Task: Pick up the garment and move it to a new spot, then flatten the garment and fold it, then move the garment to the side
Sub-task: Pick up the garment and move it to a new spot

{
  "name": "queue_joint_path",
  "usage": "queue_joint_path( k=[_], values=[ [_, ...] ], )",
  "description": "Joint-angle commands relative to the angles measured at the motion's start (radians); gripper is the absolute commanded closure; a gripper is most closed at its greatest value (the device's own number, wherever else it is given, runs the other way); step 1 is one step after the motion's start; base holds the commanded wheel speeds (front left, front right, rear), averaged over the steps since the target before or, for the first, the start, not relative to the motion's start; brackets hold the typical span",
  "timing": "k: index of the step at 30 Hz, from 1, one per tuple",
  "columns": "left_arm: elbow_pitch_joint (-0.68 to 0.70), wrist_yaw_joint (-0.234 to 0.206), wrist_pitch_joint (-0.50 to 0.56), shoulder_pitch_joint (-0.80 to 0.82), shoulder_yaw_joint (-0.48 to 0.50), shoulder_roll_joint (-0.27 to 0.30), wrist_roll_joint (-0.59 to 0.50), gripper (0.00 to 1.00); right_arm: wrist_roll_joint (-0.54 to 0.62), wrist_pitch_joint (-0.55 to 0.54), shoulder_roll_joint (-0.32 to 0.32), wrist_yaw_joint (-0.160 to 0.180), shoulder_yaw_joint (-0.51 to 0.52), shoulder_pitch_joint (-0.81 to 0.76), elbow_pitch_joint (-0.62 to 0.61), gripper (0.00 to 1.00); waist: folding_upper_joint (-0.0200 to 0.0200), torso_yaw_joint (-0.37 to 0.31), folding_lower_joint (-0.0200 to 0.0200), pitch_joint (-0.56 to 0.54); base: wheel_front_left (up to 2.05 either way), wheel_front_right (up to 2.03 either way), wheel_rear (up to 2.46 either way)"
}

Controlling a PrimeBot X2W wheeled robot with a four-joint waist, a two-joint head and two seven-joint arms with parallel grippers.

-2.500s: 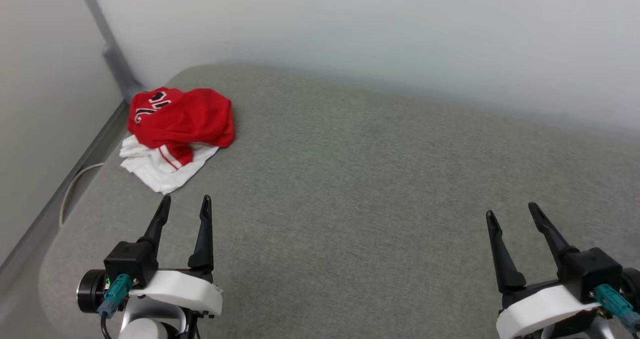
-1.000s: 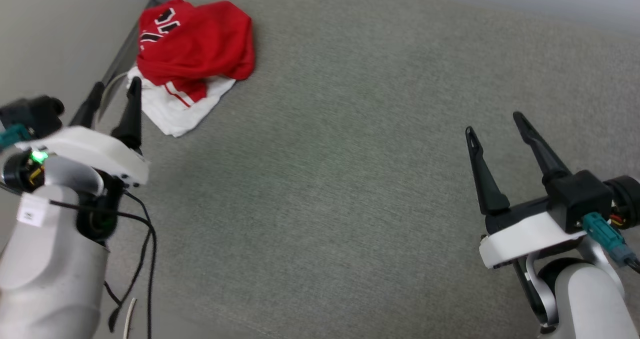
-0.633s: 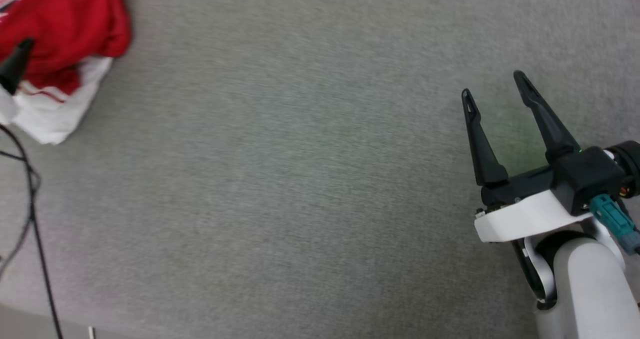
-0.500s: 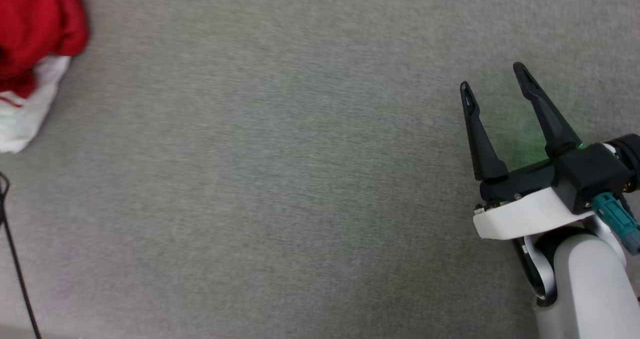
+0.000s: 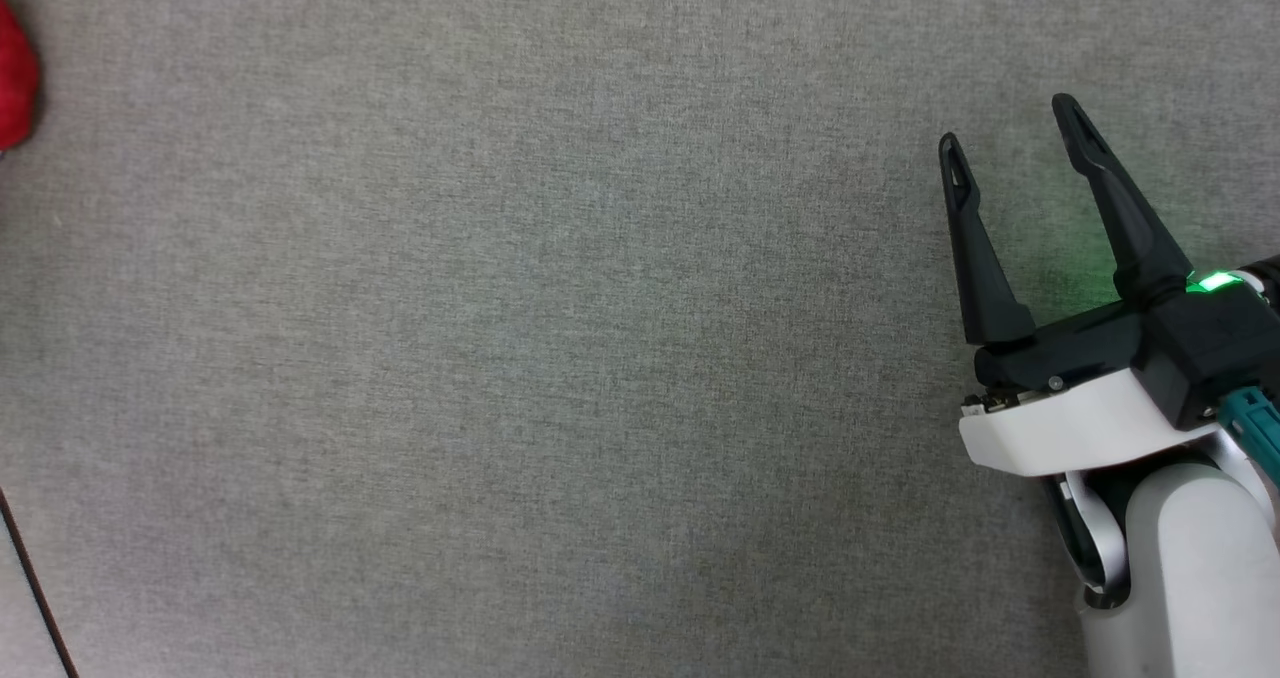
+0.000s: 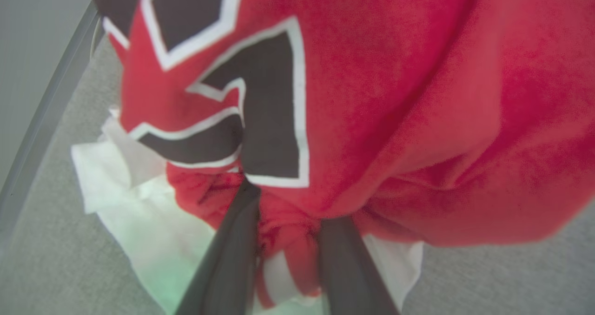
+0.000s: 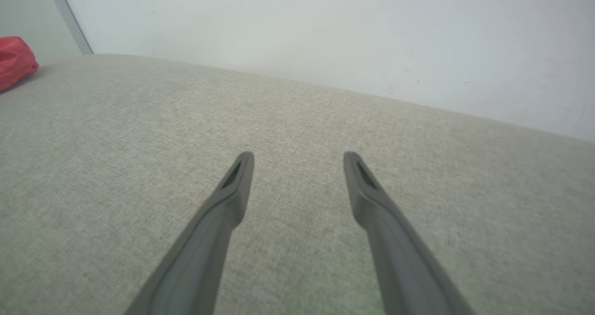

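Surface: grey woven cloth covers your counter (image 5: 500, 358), flat and plain.
Room: a pale wall (image 7: 325, 27) rises behind the counter's far edge.
Garment look: your garment (image 6: 395, 96) is a crumpled red heap, with black white-edged lettering on top and white cloth with striped trim beneath.
Garment place: it lies at the counter's left end, a red sliver at the head view's left edge.
Left pincer: your left pincer (image 6: 288, 208) stands narrow, pinching a bunched red fold at the heap's near edge.
Right pincer: your right pincer (image 5: 1010, 123) hovers spread wide and empty over bare cloth, well apart from the garment.
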State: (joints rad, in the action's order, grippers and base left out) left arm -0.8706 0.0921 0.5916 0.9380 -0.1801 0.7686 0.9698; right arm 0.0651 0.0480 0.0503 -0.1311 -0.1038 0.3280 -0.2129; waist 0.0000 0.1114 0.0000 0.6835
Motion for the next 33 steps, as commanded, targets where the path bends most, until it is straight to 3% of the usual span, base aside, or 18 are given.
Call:
queue_joint_path(
  k=[1,8,20,26,33],
  values=[
    [-0.034,-0.003,-0.007,-0.062,-0.031,-0.063,-0.016,1.0,0.0,0.002,0.0,0.001,0.004,0.003,0.001,0.0,0.0,0.006,0.0,-0.016,0.0,0.0,0.0],
    [-0.004,-0.006,-0.238,-0.026,-0.038,-0.055,-0.092,1.0,-0.023,0.012,0.0,0.001,0.027,-0.027,0.035,0.0,0.0,0.027,0.0,-0.124,0.0,0.0,0.0],
    [0.103,-0.023,-0.605,-0.092,-0.123,-0.147,-0.239,1.0,-0.086,0.023,0.0,0.001,0.113,-0.133,0.097,0.0,0.0,0.01,0.0,-0.35,0.0,0.0,0.0],
    [0.207,-0.031,-0.697,-0.186,-0.168,-0.214,-0.271,1.0,-0.116,0.018,0.0,0.001,0.142,-0.193,0.111,0.0,0.0,-0.032,0.0,-0.427,0.0,0.0,0.0],
    [0.35,-0.05,-0.713,-0.314,-0.229,-0.288,-0.281,1.0,-0.138,0.012,0.0,0.001,0.139,-0.233,0.118,0.0,0.0,-0.104,0.0,-0.476,0.0,0.0,0.0]
  ],
)
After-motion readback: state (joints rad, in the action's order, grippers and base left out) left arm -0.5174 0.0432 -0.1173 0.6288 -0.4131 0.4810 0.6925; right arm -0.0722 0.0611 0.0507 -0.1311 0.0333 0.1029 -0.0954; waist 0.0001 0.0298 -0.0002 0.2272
